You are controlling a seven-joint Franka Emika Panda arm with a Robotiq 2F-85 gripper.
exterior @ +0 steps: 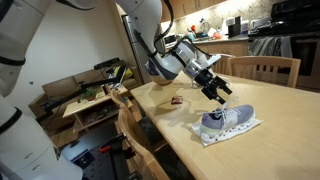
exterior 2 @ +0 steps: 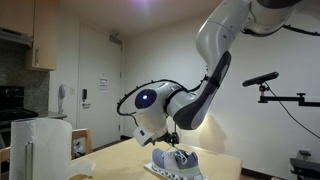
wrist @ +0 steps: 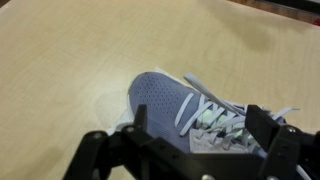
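While the gripper hangs just over the sneaker with its jaws spread wide and nothing between them, you are, by my judgement, in the approach: lined up above the shoe, not touching it. Closest to the wrist camera, the fingers stand either side of the white laces, over the tongue rather than the toe.

The sneaker sits upright on its sole, on a white cloth spread on the wooden table. Its long axis runs diagonally in the wrist view, with the heel end hidden under the gripper at lower right and the toe pointing to the upper left. The line between your fingers lies closer to along that axis than across it.

The next move, I think, calls for turning the wrist until the fingers straddle the narrow width at the laces. After that comes a straight descent, low enough to catch the sides of the upper without pinching the cloth.

Farther off, a small brown thing lies on the table well apart from the sneaker, and chairs stand at the far side.
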